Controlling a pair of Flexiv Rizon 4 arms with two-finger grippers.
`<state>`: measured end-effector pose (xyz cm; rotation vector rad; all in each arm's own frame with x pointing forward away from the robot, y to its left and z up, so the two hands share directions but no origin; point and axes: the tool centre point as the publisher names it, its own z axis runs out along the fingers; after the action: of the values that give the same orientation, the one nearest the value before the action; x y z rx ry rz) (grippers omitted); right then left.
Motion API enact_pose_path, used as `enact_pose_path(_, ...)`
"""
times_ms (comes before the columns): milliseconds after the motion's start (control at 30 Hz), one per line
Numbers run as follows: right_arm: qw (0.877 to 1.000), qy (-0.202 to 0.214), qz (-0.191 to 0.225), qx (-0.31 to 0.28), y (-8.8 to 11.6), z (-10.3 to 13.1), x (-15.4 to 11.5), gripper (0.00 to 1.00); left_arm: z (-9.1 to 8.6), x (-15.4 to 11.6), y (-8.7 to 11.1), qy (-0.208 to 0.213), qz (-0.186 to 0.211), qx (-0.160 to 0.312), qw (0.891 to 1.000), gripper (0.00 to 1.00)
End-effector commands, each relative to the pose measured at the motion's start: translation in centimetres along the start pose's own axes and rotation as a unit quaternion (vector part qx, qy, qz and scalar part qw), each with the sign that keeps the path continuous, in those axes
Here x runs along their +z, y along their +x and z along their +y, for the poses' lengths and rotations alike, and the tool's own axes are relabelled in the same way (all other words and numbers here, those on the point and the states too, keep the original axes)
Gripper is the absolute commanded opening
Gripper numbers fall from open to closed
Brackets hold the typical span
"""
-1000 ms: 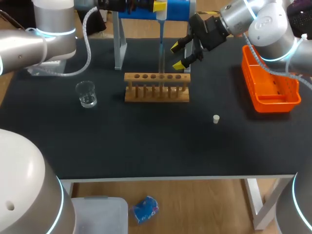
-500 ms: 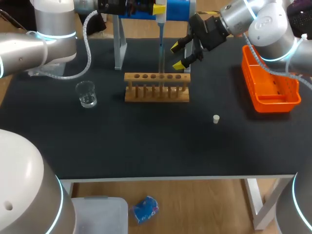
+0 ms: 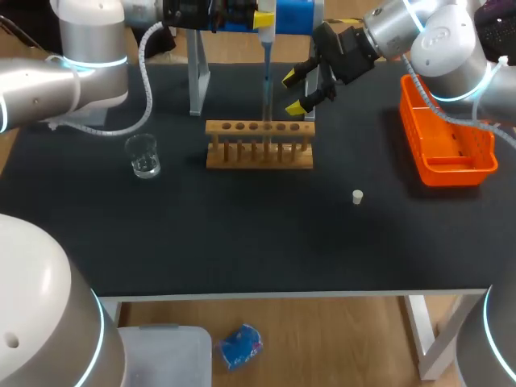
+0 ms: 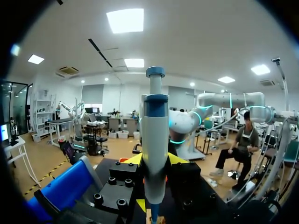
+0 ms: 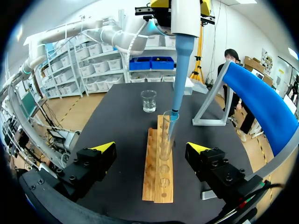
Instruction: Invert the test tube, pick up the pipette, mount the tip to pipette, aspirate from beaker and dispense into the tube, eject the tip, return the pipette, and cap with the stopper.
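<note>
My left gripper (image 3: 263,14) at the table's back is shut on the pipette (image 3: 266,68), which hangs upright over the wooden rack (image 3: 259,145). In the left wrist view its yellow-tipped fingers (image 4: 134,160) clamp the white pipette body (image 4: 154,135) from both sides. The pipette's tip (image 5: 173,115) sits at the mouth of the clear test tube (image 5: 166,135) standing in the rack (image 5: 160,172). My right gripper (image 3: 297,90) hovers open just behind the rack's right end, its fingers (image 5: 103,147) spread wide either side of the rack. The beaker (image 3: 143,156) stands left of the rack. The white stopper (image 3: 357,196) lies right of centre.
An orange basket (image 3: 446,137) sits at the right edge. The blue pipette stand (image 3: 294,16) with its metal leg (image 3: 196,81) rises behind the rack. Open black tabletop (image 3: 242,234) lies in front of the rack.
My left arm has shifted slightly while the pipette stays over the tube. The right arm has not moved.
</note>
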<state>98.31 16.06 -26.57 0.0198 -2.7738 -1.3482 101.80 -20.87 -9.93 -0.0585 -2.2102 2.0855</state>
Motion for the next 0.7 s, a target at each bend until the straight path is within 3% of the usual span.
enact_pose_path(33, 1.0, 0.001, 0.001, 0.0, -0.06, 0.03, -0.04, 1.0, 0.14, 0.04, -0.02, 0.002, -0.002, -0.001, 1.0, 0.0)
enact_pose_path(700, 1.0, 0.001, 0.001, 0.0, -0.06, 0.03, -0.04, 1.0, 0.44, 0.15, 0.0, 0.005, -0.006, -0.001, 1.0, 0.0)
